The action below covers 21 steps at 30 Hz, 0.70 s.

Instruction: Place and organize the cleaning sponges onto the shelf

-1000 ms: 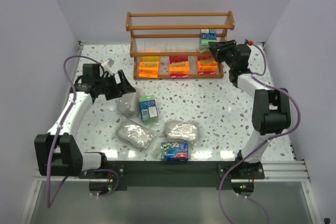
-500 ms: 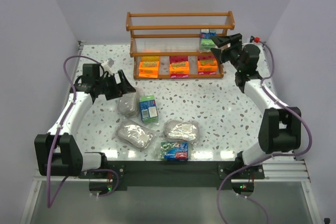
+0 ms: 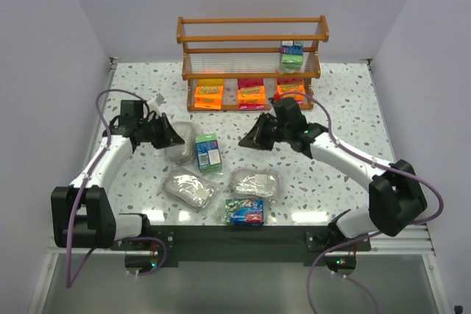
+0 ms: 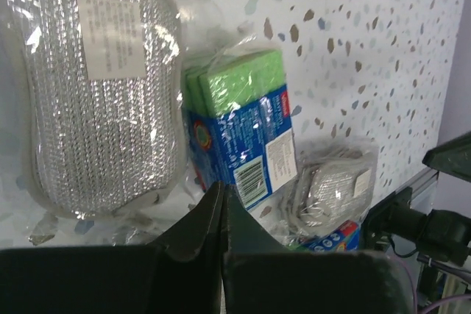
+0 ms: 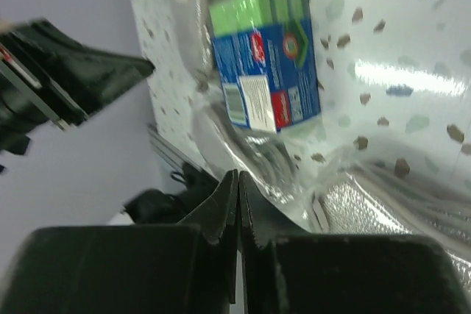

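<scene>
**Near edge.** Blue-and-green pack (image 3: 246,211) lies flat just ahead of the arm bases. Left silver pack (image 3: 189,187) and right silver pack (image 3: 255,182) lie just behind it.

**Mid-table.** Green box (image 3: 208,151) touches a third silver pack (image 3: 177,146) on its left side.

**Change 1.** Left gripper (image 3: 168,136) stood spread over the third silver pack a second ago. Its fingers are now pressed together above that pack's edge. In the left wrist view the tips meet above the clear wrap between that pack and the green box. No fold of film is caught. The pack has not left the table.

**Change 2.** Right gripper (image 3: 250,140) was at the right end of the shelf (image 3: 250,20) a second ago. It has swung back to mid-table, right of the green box and facing it. Fingers pressed together, nothing between them.

**Far.** The shelved green pack (image 3: 292,56) stands alone on the middle tier, right end, with no arm near it. Three orange packs (image 3: 251,93) sit in a row on the bottom tier.

**Meaning (judgement).**
- That delivery is done: four packs are on the shelf and five remain on the table.
- The right arm looks headed for the green box.
- The left arm's closure looks like an empty close in the air above the silver pack.
- The slippery wrap may pull free.

**Surface.** White speckled tabletop (image 3: 331,145), glossy, with light glare in the right wrist view.

**Room.** Plain pale lilac-grey walls (image 3: 110,5) on three sides.
</scene>
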### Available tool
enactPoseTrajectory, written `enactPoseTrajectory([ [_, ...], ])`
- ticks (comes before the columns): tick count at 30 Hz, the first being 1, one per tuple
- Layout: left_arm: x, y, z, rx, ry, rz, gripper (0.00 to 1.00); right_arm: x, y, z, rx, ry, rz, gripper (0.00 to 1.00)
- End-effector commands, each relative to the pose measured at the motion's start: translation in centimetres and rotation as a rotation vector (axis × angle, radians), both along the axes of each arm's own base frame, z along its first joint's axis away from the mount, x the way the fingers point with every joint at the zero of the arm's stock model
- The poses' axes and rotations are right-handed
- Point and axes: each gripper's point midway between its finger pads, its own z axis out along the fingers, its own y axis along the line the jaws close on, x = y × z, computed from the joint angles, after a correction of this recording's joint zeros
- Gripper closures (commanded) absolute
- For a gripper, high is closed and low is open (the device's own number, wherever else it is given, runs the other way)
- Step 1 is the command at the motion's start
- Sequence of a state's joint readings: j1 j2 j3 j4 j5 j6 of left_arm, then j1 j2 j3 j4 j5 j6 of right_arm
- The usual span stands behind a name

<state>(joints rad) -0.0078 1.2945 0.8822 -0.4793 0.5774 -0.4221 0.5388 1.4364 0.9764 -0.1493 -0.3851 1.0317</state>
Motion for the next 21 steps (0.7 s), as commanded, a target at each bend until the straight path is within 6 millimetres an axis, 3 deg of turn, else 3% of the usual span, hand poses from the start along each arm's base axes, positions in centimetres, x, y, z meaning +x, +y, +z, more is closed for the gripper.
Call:
enactPoseTrajectory([
  [1,-2.2,-0.7,-1.3,-0.011,0.021,-0.041,1.0,-2.4,0.4,-0.4,-0.081,-0.014,0.049,1.0],
  [6,-5.0,-3.3,-4.0,0.084,0.07,-0.086,1.0,-3.8,2.3,-1.8,-0.163,0.0,0.136,1.0],
  [9,-5.6,-3.4,-5.5,0.134,0.101,-0.063,1.0,-4.1,3.2,-2.0,-0.18,0.006,0.162,1.0],
  [16,-4.6,-0.5,-7.1,0.308,0.09,0.033,1.0,-5.1,4.0,-2.7,-0.205,0.013,0.177,1.0],
  [21,-3.6,-2.3,-7.3,0.252,0.063,0.006,1.0,-5.3,3.9,-2.7,-0.244,0.005,0.178,1.0],
])
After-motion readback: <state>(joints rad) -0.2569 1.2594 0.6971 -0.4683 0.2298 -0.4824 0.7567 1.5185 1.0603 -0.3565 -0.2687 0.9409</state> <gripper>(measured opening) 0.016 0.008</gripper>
